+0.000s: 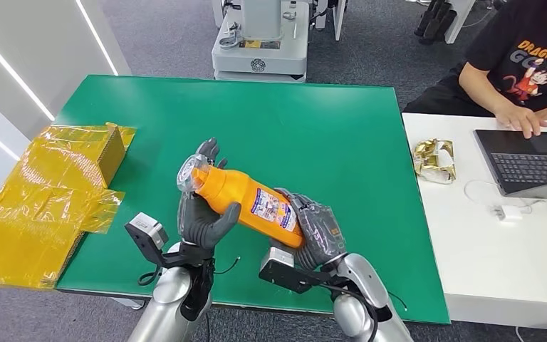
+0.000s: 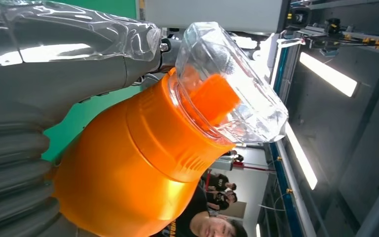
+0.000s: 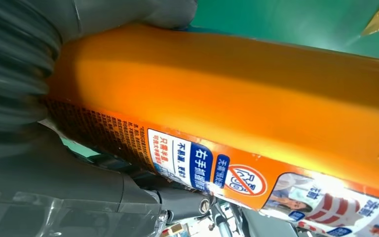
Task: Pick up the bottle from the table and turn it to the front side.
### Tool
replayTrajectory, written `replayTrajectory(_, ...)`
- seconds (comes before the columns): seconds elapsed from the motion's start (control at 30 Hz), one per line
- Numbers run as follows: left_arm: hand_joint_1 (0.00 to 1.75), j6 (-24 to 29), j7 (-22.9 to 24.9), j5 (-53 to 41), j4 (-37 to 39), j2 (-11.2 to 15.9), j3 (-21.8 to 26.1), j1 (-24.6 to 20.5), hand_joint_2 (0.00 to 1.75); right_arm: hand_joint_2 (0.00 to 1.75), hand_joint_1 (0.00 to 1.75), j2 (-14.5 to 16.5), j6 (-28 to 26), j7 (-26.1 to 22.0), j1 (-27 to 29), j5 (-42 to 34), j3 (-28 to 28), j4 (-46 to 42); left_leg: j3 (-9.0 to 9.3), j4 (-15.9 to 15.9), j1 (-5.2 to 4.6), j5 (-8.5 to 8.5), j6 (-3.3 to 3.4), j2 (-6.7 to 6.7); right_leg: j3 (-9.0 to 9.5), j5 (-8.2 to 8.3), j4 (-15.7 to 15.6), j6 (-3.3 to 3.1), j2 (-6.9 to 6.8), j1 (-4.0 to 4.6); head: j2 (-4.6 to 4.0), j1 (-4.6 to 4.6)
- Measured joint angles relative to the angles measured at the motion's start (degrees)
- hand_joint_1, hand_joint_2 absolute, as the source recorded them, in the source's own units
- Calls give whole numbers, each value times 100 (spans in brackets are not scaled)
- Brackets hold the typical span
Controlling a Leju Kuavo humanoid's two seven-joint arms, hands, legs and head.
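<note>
So the orange plastic bottle with the clear cap and printed label (image 1: 246, 201) is held up off the green table (image 1: 342, 135), lying tilted, cap end toward the left. The neck end lies against the open left hand (image 1: 203, 214), fingers stretched out, and the base end is gripped by the right hand (image 1: 317, 228). For a clean turn, probably one grip should be kept firm while the other is eased, so the bottle isn't dropped mid-roll and the label ends up facing front.

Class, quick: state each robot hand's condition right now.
Left hand: open, against the orange bottle near its neck.
Right hand: holding the same bottle's base end.
</note>
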Motion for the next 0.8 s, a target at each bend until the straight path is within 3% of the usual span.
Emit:
replayTrajectory(0.73,0,-215,240,-372,274,39,6,-126,175,175,175,0,566,-429,-227,-168,127,364,0,0,0,0,0,0,-1,0,0,0,1,0,0,0)
replayTrajectory(0.77,9,-215,240,-383,279,43,8,-126,175,175,175,0,571,-432,-235,-171,132,379,0,0,0,0,0,0,-1,0,0,0,1,0,0,0)
replayTrajectory(0.8,35,-215,240,-398,281,50,9,-126,175,175,175,-1,575,-436,-243,-173,137,395,0,0,0,0,0,0,-1,0,0,0,1,0,0,0)
